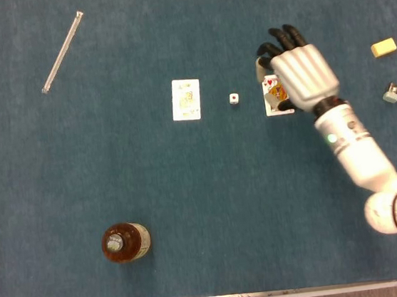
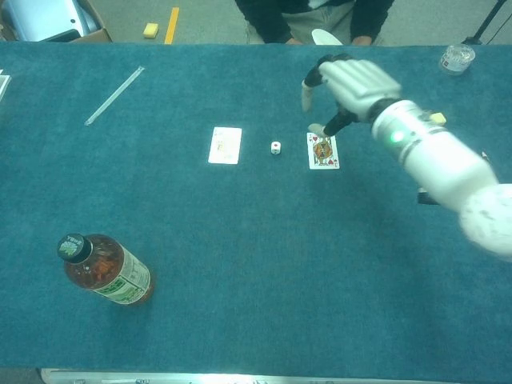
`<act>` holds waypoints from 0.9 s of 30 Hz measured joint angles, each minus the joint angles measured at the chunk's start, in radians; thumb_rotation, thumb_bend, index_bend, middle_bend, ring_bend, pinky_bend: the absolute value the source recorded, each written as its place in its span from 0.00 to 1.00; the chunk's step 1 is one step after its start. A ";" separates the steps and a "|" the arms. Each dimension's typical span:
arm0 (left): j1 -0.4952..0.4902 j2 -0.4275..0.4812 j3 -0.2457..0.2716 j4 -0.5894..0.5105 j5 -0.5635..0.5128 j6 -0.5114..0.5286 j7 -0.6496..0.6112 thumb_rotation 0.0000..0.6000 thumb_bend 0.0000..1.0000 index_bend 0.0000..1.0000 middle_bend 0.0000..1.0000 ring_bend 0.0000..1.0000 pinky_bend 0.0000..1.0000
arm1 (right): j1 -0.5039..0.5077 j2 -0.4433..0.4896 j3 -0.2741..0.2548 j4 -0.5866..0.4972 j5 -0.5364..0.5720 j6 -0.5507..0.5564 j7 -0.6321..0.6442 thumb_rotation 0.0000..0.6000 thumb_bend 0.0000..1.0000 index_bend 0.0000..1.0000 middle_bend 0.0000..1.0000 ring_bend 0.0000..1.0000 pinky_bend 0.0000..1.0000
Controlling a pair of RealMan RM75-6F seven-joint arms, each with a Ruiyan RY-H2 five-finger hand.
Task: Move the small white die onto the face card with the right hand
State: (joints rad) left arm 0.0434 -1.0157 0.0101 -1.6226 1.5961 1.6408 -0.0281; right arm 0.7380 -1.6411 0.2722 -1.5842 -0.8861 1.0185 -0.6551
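Nearest the front edge of the worktop, toward its left corner, a bottle of amber drink with a dark cap stands upright on the blue-green cloth. Further in, about midway across, three things lie in a row: a pale card on the left, the small white die just to its right and apart from it, and the face card with its red and yellow figure beyond the die, also not touching it. Over that face card hangs the right hand, white-backed with dark fingers spread and curved downward, holding nothing; in the head view it covers the card's right part, and one pale fingertip sits close to the card's far corner, though contact cannot be judged. Its white forearm runs back toward the front right corner. Right of the hand, near the right edge, lie a small grey-green object and a yellow block. Toward the far left corner a thin clear rod lies at a slant. At the far right corner stands a small clear round thing. The left hand shows in neither view.
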 measured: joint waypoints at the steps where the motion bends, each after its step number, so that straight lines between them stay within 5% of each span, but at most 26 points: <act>1: 0.000 0.000 0.000 0.001 -0.003 -0.003 0.000 1.00 0.44 0.23 0.17 0.04 0.05 | 0.010 -0.013 -0.001 0.016 0.011 -0.003 -0.008 1.00 0.24 0.50 0.29 0.07 0.00; 27: 0.013 -0.004 0.001 0.020 -0.012 0.001 -0.023 1.00 0.44 0.23 0.17 0.04 0.05 | 0.186 -0.282 -0.004 0.397 0.157 -0.098 -0.052 1.00 0.24 0.48 0.29 0.06 0.00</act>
State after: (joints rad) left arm 0.0560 -1.0192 0.0108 -1.6023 1.5837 1.6414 -0.0507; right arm 0.9237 -1.9232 0.2679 -1.1875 -0.7292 0.9201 -0.7076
